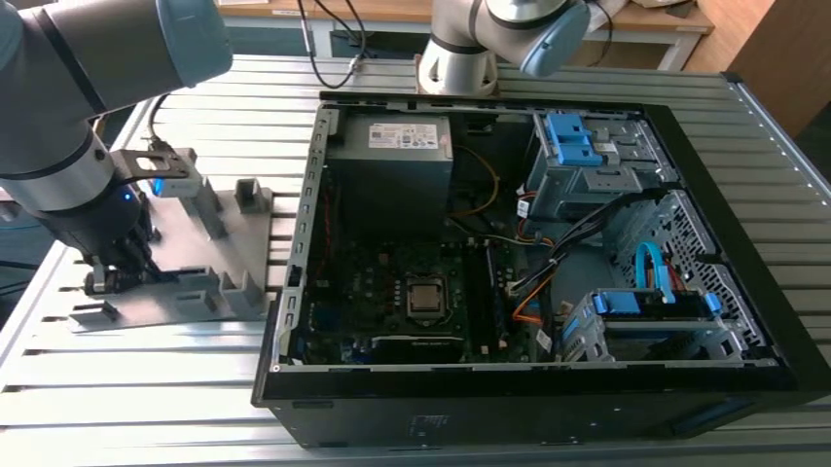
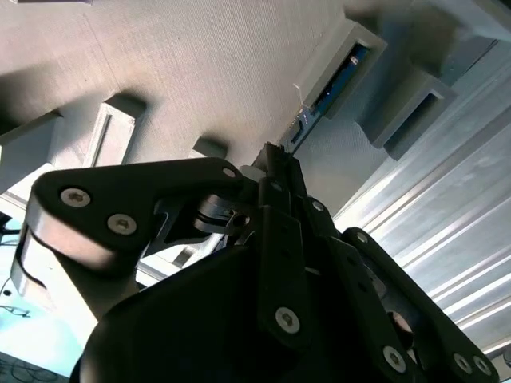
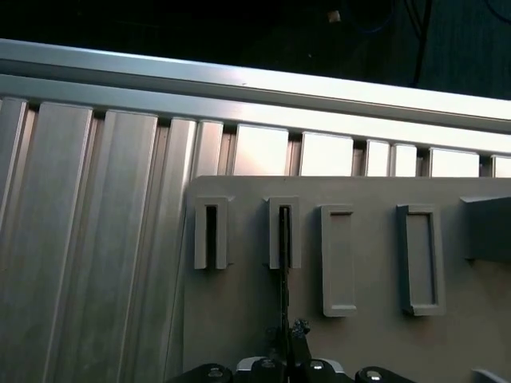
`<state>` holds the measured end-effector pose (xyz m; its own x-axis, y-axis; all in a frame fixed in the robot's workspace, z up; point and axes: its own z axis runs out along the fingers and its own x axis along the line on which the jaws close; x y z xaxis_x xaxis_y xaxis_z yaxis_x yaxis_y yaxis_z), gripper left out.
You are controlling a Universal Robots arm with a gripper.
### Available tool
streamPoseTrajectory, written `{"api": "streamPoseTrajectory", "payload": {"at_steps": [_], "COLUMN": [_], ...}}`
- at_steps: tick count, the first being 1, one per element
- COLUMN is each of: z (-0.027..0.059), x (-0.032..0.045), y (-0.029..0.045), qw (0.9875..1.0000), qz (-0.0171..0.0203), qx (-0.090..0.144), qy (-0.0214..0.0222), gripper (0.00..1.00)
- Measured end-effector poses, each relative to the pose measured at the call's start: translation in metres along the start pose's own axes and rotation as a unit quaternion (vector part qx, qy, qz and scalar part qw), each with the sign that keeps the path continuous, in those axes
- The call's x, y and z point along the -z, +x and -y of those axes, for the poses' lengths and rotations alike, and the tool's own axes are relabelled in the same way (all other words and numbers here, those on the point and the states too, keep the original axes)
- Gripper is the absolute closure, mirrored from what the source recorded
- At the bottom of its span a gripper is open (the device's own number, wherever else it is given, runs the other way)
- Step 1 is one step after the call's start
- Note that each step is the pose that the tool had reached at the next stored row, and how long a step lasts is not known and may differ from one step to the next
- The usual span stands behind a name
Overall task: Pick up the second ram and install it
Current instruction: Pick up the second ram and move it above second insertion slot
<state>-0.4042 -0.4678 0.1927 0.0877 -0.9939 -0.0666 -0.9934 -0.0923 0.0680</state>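
The second ram [image 3: 283, 255] stands on edge in a slotted block of the grey holder plate [image 3: 231, 319]. It is a thin dark stick, seen edge-on in the first wrist view. My gripper [image 3: 288, 339] is down on the end of it, fingers closed against its two faces. In the second wrist view the ram [image 2: 331, 84] runs from its grey block to my gripper [image 2: 275, 163]. The exterior view has my gripper [image 1: 115, 280] low over the plate [image 1: 175, 304], at the exterior view's left. The slotted block beside the ram [image 3: 211, 235] holds nothing.
An open computer case [image 1: 520, 401] lies to the exterior view's right of the plate, with its motherboard [image 1: 415, 292], cables and blue drive bays [image 1: 571, 136] exposed. Another arm's base [image 1: 454, 58] stands behind the case. The table is ribbed aluminium [image 1: 143, 389].
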Motion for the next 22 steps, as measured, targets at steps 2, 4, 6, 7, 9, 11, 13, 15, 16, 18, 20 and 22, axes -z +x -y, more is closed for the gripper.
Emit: {"api": "streamPoseTrajectory", "payload": {"at_steps": [2,4,6,7,9,11,13,15,16,18,20,22], "z": [0.0000,0.0000,0.0000,0.0001,0.0001,0.0001,0.0001,0.0001,0.0000,-0.0002,-0.0005,-0.0008], "x": [0.0000,0.0000,0.0000,0.0000,0.0000,0.0000,0.0000,0.0007,0.0016,0.0048,0.0084,0.0123], "y": [0.0000,0.0000,0.0000,0.0000,0.0000,0.0000,0.0000,0.0000,-0.0001,-0.0003,-0.0005,-0.0008], "qw": [1.0000,1.0000,1.0000,1.0000,1.0000,1.0000,1.0000,1.0000,1.0000,1.0000,1.0000,1.0000], "qz": [0.0000,0.0000,-0.0001,-0.0001,-0.0001,-0.0001,-0.0001,-0.0002,-0.0002,-0.0002,-0.0001,-0.0001], "qx": [0.000,0.001,0.001,0.001,0.002,0.002,0.002,0.002,0.002,0.002,0.002,0.002], "qy": [0.0000,-0.0001,-0.0001,-0.0001,-0.0001,-0.0001,-0.0002,-0.0002,-0.0002,-0.0002,-0.0002,-0.0001], "gripper": [0.86,0.86,0.86,0.86,0.86,0.86,0.86,0.86,0.86,0.86,0.86,0.86]}}
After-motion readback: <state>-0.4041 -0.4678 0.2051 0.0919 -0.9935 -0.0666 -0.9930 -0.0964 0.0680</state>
